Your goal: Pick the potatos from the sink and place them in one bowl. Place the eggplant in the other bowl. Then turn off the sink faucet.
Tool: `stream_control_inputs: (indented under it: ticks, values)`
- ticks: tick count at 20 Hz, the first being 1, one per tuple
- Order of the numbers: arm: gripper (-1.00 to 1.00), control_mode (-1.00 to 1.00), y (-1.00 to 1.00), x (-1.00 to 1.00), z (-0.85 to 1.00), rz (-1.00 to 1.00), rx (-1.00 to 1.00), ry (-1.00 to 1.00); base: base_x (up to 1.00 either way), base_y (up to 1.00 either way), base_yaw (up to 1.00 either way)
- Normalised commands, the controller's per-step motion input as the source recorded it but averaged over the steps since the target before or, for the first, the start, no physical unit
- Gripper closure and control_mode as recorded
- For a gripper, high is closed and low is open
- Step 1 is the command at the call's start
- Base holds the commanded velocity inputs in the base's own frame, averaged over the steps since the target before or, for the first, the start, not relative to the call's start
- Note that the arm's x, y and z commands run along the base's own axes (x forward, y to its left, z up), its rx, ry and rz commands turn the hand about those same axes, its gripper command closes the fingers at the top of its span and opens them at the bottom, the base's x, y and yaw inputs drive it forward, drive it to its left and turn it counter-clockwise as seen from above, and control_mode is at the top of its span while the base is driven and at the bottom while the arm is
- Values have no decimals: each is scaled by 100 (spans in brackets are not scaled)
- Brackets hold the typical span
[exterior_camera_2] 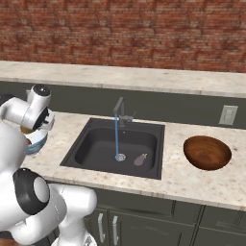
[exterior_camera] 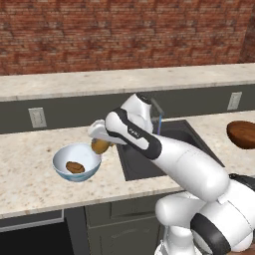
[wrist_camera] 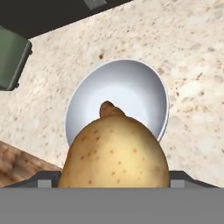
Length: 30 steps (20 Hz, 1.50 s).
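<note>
Potato two is held in the wide-spread tool above the pale bowl; release is called for next.

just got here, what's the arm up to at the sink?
The arm holds the golden potato in its gripper, hovering over the rim of the pale blue-white bowl on the counter left of the sink. The darker potato already lies in that bowl. The eggplant sits in the sink by the drain, the brown bowl holds nothing, and the faucet runs.
</note>
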Motion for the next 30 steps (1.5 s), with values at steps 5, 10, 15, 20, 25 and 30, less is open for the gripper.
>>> stream_control_inputs:
  ticks: [5,10,15,20,25,30]
  values:
    - [100,-100,57,4,-3,0,0,0,0,0,0]
    - [100,-100,4,0,-19,-1,-1,0,0,0,0]
    - [100,-100,0,0,-21,-3,-2,0,0,0,0]
    - [100,-100,18,13,-3,-1,0,0,0,0,0]
    - [100,-100,38,22,-1,0,0,0,0,0,0]
    - [100,-100,10,8,-16,0,-1,0,0,0,0]
